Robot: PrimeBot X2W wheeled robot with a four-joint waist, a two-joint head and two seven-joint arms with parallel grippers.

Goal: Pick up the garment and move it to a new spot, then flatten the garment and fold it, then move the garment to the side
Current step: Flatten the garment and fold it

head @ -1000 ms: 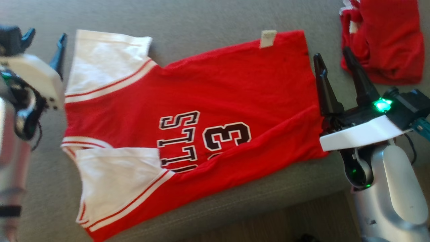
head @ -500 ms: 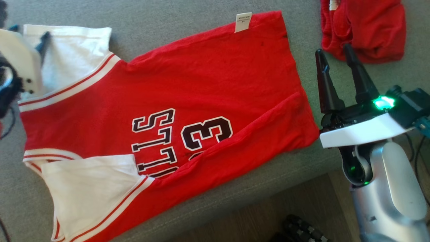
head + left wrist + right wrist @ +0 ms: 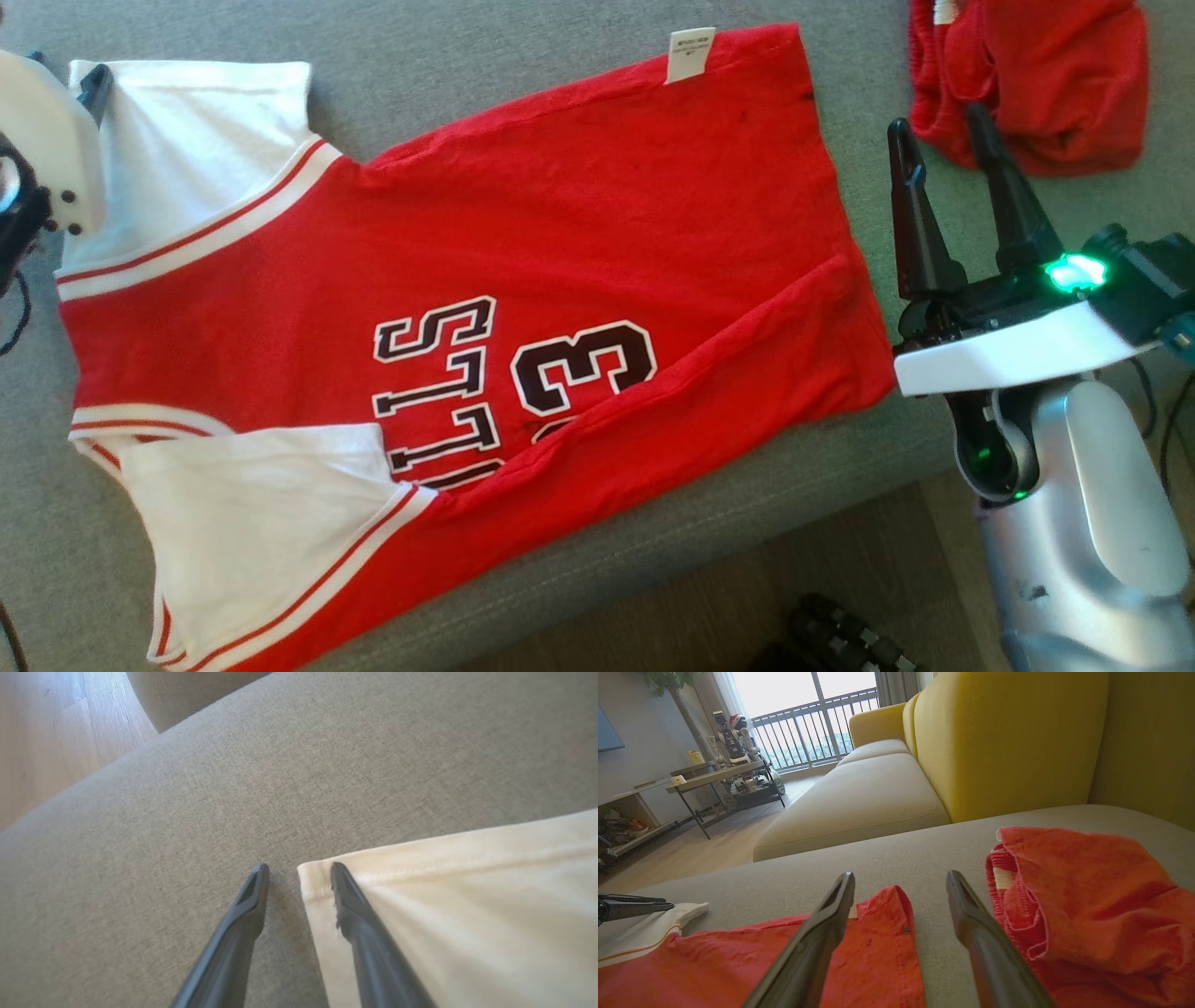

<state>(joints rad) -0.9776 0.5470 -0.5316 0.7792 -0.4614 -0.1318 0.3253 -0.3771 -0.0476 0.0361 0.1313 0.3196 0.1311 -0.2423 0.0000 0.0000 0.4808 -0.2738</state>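
The garment (image 3: 560, 243) is a red jersey shirt with white sleeves and black lettering, lying on the grey sofa cushion (image 3: 523, 56) with its near side folded over part of the lettering. My left gripper (image 3: 299, 868) sits at the far sleeve's outer corner, jaws apart. One finger (image 3: 243, 924) rests on the cushion and the other lies on the white sleeve (image 3: 467, 896), with the corner between them. In the head view the left gripper (image 3: 89, 84) is at the upper left. My right gripper (image 3: 937, 119) hovers open and empty just right of the garment's hem. The right wrist view shows that gripper (image 3: 900, 876) above the hem (image 3: 878, 952).
Another red piece of clothing (image 3: 1036, 75) lies bunched at the back right, close to my right fingers. The cushion's front edge drops to wood floor (image 3: 747, 597). A yellow backrest (image 3: 1008, 737) rises behind. A low table (image 3: 719, 772) stands across the room.
The head camera has shifted. My left gripper has come from beside the far sleeve onto its corner, and its jaws have narrowed. The right gripper stays open in place.
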